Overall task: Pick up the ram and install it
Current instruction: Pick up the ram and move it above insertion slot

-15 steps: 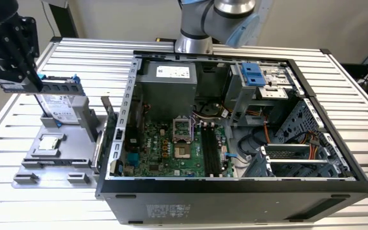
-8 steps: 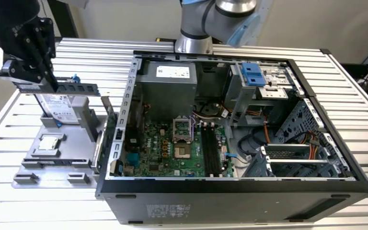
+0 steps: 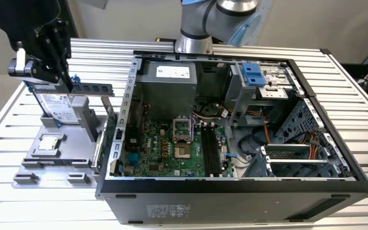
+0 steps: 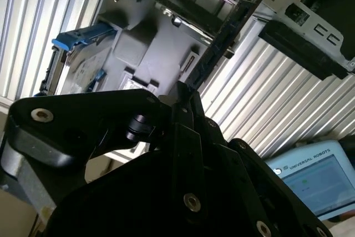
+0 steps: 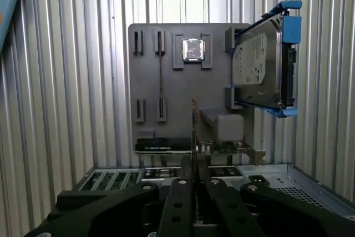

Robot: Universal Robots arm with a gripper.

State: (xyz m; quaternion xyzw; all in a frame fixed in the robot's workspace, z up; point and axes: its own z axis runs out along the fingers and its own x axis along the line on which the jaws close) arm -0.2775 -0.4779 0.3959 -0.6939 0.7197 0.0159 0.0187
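One black gripper [image 3: 59, 72] hangs over the grey tray [image 3: 43, 167] on the exterior view's left. Its claw is pinched narrow on the ram [image 3: 94, 88], a thin dark stick that juts from the fingers toward the open computer case [image 3: 235, 191]. In the first wrist view we see the ram [image 5: 194, 126] edge-on, rising from between the gripper [image 5: 194, 167] tips above the tray [image 5: 150, 70]. In the second wrist view the ram [image 4: 222, 37] runs out long and flat from the gripper [image 4: 183, 90]. We cannot tell whether its lower edge touches the tray.

On the tray, beside the held stick, a silver hard drive [image 3: 59, 103] with a blue bracket stands on edge. Nearer to us lies a small square chip [image 3: 48, 143].

Everything rests on a table [image 3: 17, 211] of pale ribbed metal slats that run left to right. The case lies on its side with the green motherboard [image 3: 165, 148] showing. At the far edge of the table stands the arm's base [image 3: 193, 43], with a plain light wall [image 3: 126, 19] behind it. In the second wrist view a handheld screen unit [image 4: 310, 176] sits beyond the slats.
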